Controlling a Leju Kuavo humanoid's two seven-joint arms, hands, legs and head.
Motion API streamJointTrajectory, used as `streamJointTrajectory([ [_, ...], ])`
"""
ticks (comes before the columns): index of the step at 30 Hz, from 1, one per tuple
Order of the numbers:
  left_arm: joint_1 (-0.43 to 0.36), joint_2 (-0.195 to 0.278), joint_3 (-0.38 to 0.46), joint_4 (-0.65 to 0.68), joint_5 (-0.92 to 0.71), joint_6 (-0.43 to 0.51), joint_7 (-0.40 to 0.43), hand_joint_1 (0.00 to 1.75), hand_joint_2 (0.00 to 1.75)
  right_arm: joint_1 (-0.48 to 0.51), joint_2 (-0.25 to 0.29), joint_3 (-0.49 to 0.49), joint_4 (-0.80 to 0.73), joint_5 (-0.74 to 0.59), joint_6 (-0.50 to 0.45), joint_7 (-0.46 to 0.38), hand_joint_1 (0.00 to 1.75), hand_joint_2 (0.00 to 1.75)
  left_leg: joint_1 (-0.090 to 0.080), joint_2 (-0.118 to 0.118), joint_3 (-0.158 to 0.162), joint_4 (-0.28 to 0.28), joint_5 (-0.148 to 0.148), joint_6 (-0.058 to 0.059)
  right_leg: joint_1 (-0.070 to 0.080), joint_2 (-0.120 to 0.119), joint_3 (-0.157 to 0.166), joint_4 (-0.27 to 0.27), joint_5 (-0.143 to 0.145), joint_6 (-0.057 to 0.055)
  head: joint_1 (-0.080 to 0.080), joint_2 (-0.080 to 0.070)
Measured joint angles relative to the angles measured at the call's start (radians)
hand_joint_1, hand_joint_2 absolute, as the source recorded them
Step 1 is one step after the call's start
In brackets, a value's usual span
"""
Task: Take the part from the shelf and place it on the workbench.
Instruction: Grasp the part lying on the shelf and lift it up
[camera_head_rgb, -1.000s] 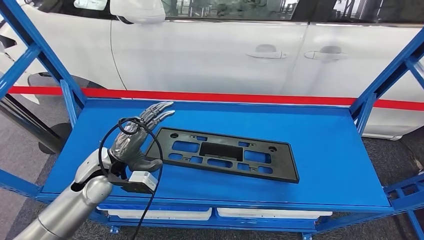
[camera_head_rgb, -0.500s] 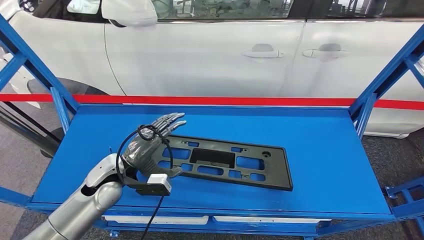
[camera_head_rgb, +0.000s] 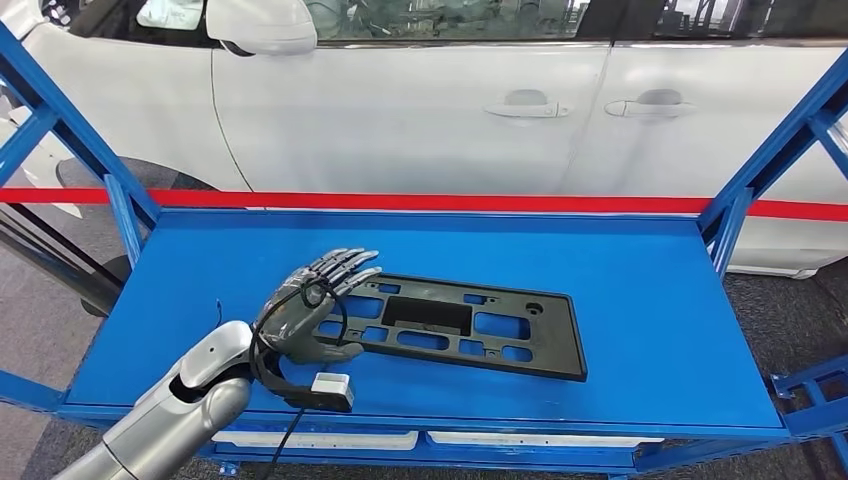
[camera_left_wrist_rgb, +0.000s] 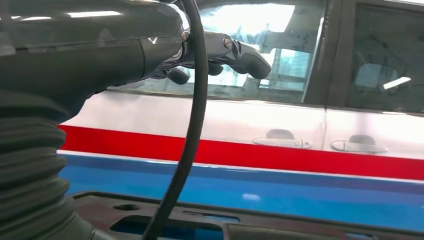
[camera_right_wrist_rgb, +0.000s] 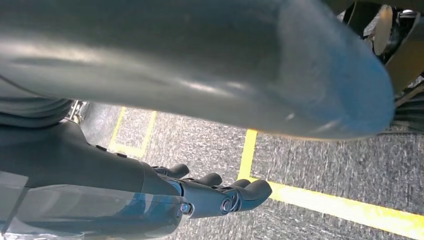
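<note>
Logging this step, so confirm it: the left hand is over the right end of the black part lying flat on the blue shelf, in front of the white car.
One detail is wrong. In the head view the left hand is over the left end of the black part, not the right end. The rest holds: the part lies flat on the blue shelf, with the white car behind it.

Blue metal shelf (camera_head_rgb: 650, 300), flat deck framed by slanted blue uprights at both ends. Lying flat on the deck, near the middle: a black plastic licence-plate bracket (camera_head_rgb: 470, 325), long side running across, slightly skewed, cut through with rectangular openings that show the blue beneath. Bare blue surface to the right of it and along the back edge. Seen low from the left wrist view, same black part (camera_left_wrist_rgb: 260, 220) on the blue deck (camera_left_wrist_rgb: 300, 192).
</note>
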Motion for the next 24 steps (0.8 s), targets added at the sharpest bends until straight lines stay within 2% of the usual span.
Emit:
streamJointTrajectory([
  [13,-0.016,0.031,-0.048,0.040,-0.062,0.010,-0.033,0.00,1.75,0.000,0.000,0.011,0.000,0.003,0.000,0.006,0.00,0.00,-0.003,0.000,0.000,0.000,-0.001,0.000,-0.004,0.000,0.000,0.000,0.000,0.000,0.000,0.000],
  [24,-0.063,0.045,-0.103,0.106,-0.246,0.058,0.064,0.00,1.75,-0.001,0.000,0.020,0.000,0.007,0.004,0.008,0.00,0.00,-0.004,0.000,0.001,0.001,-0.001,0.000,-0.004,-0.001,0.001,0.000,0.000,0.000,0.000,0.000],
])
